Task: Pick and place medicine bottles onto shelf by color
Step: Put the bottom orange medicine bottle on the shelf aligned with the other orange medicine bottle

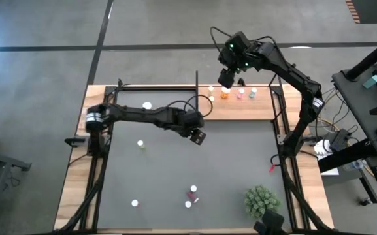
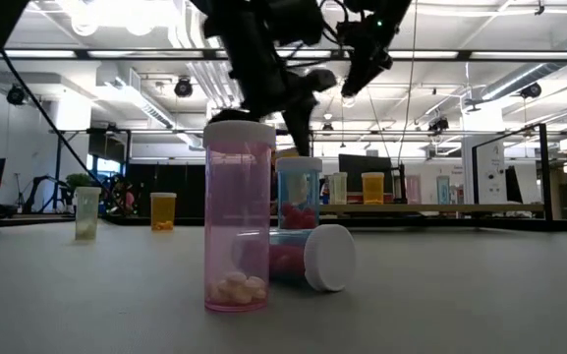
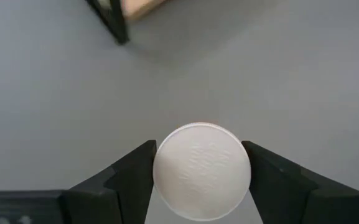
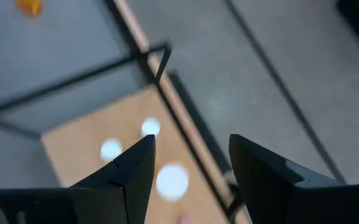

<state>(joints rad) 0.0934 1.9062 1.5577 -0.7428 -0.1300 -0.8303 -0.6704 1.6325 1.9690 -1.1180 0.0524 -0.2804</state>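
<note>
High view: five bottles (image 1: 240, 93) shelved, several left on mat; left fingers (image 3: 129, 180) clamping white-capped bottle (image 3: 201, 171), right fingers (image 4: 132, 168) spread, empty.

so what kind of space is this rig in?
Likely a robotics lab or industrial workshop: exposed ceiling ducts and lights, a side desk with electronics and cables, concrete floor around the table.

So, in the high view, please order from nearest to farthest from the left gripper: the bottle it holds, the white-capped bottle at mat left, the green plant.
1. Held bottle, between the left gripper's fingers.
2. White-capped bottle, mat left.
3. Green plant, near right corner.
</note>
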